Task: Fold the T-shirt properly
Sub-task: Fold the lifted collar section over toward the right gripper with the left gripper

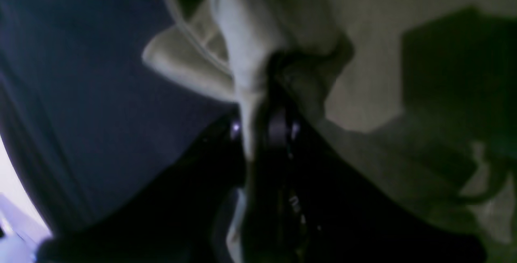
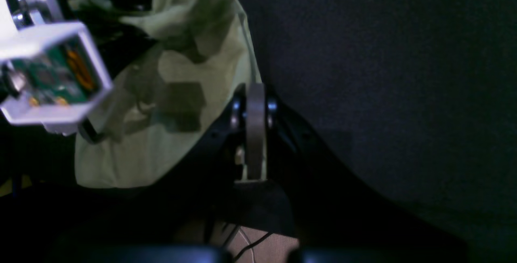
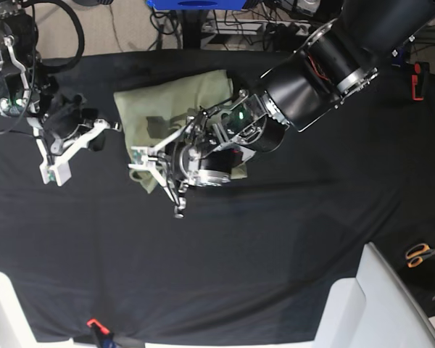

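Observation:
The pale sage-green T-shirt [image 3: 177,101] lies partly folded on the black cloth, left of centre in the base view. My left gripper [image 3: 146,172] is at its bunched lower-left corner. In the left wrist view the left gripper [image 1: 264,89] is shut on a gathered fold of the T-shirt [image 1: 250,32]. My right gripper [image 3: 107,128] is a little left of the shirt's left edge. In the right wrist view the right gripper [image 2: 255,93] looks shut, its tips near the T-shirt's edge [image 2: 181,142]. I cannot tell whether fabric is between them.
The black table cloth [image 3: 275,239] covers the table. Orange-handled scissors [image 3: 420,254] lie at the right edge. A white panel [image 3: 377,304] stands at the lower right. A red item [image 3: 418,80] is at the far right, and cables lie beyond the far edge.

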`<state>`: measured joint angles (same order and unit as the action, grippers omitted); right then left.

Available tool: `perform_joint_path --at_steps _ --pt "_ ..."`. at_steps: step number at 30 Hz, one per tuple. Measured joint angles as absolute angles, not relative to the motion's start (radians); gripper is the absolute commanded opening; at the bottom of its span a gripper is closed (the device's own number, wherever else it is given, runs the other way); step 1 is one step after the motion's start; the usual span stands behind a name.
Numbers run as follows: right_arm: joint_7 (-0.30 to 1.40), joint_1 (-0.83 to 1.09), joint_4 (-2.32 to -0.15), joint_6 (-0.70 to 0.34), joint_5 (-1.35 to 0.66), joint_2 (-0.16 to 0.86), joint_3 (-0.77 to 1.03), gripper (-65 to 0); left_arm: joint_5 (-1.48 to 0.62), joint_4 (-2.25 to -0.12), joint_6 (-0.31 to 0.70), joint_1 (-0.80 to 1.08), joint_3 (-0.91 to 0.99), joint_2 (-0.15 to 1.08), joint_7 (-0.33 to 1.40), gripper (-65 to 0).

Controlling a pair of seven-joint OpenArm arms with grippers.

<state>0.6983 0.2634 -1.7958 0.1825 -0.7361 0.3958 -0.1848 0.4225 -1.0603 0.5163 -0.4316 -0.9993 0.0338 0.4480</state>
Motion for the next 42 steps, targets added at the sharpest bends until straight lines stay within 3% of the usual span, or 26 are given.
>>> perform_joint_path --at_steps 42 --pt "0.699 0.261 -1.793 0.183 -0.733 0.396 -0.184 -65.0 0.434 -0.998 0.52 -0.457 -1.028 0.009 0.302 -65.0"
